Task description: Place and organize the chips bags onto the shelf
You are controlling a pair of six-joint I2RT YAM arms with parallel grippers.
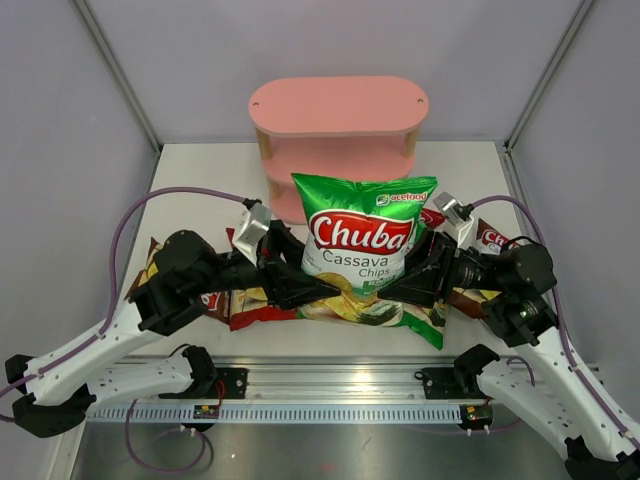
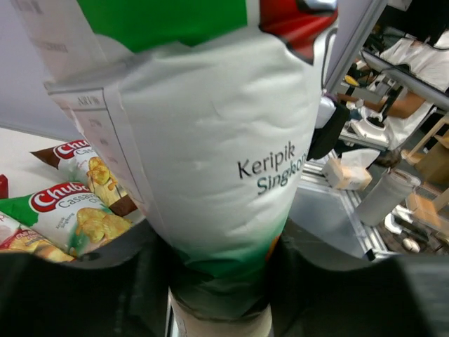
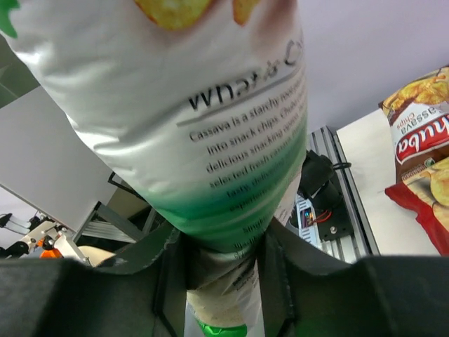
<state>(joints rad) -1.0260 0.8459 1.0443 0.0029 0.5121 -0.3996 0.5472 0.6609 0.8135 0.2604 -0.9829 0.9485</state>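
Observation:
A green chips bag (image 1: 360,245) is held up in the air above mid-table by both grippers, front face toward the overhead camera, just before the pink shelf (image 1: 340,110). My left gripper (image 1: 318,290) pinches its lower left corner and my right gripper (image 1: 398,288) its lower right. Seen from the left wrist, the bag's white back (image 2: 217,140) narrows between the jaws of the left gripper (image 2: 219,281). The right wrist view shows the bag (image 3: 182,105) squeezed in the right gripper (image 3: 221,274). The shelf's lower tiers are mostly hidden behind the bag.
Other chips bags lie flat under and around the arms: a green one (image 1: 405,318), a red one (image 1: 255,312), a brown one (image 1: 490,240) at the right, another (image 1: 150,265) at the left. Grey walls close in both sides and the back.

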